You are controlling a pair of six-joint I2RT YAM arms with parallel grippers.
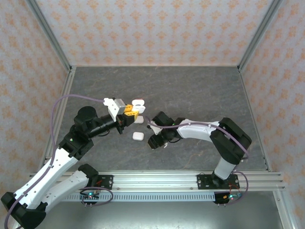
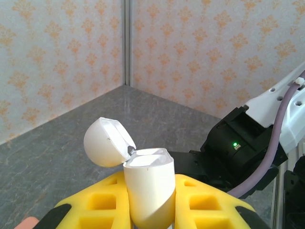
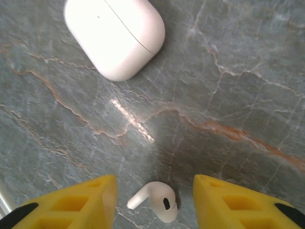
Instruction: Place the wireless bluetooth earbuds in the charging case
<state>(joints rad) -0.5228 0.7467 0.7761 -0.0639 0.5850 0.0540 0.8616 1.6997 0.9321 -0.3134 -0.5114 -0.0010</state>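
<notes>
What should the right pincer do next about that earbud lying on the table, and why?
Probably lower the right pincer straight down and close it on the earbud. Its jaws stand open, and the white earbud lies on the table between them, not yet gripped. The left pincer holds the charging case with its lid flipped open, seemingly ready to receive it.

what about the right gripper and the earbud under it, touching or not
Apart. The right wrist view shows bare table between the earbud and each finger of the right gripper.
</notes>
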